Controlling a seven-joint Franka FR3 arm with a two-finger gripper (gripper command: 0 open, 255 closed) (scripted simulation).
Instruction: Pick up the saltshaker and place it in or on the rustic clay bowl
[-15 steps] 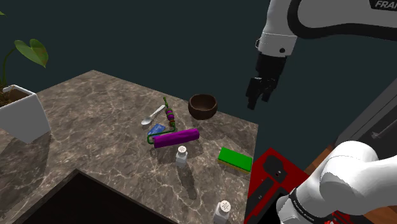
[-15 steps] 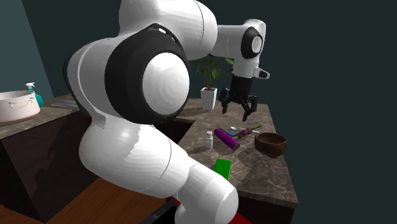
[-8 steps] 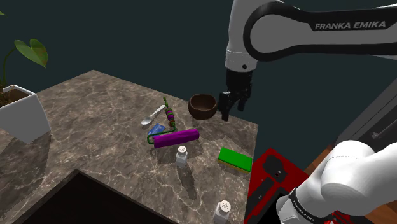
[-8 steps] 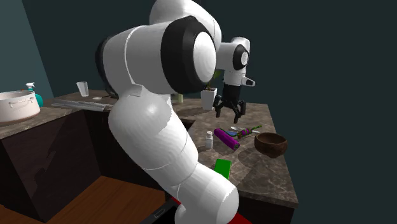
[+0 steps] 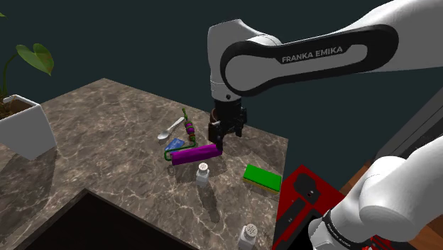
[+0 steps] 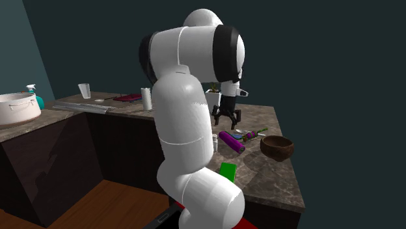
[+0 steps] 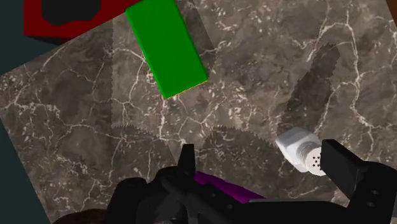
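Over the marbled surface [image 5: 99,135], my gripper [image 5: 224,138] hangs above the purple roller [image 5: 195,153]. Its fingers are spread wide with nothing between them that they touch. The saltshaker [image 5: 203,172] stands upright just beside the roller, on the side toward the stand, with a green block [image 5: 261,177] near it. In the wrist view the saltshaker's holed cap sits close to one finger, untouched and off centre. I judge the gripper has to shift across and then drop. Wide open makes sense here, as it leaves room to straddle the cap. The brown bowl [image 6: 276,146] sits mouth up near the surface's edge, beyond the roller and apart from the saltshaker, ready as the drop spot. A second shaker [image 5: 248,234] stands at the near edge. I take the one under the gripper as the target. Risk: the roller is so close that a finger may clip it on the way down.
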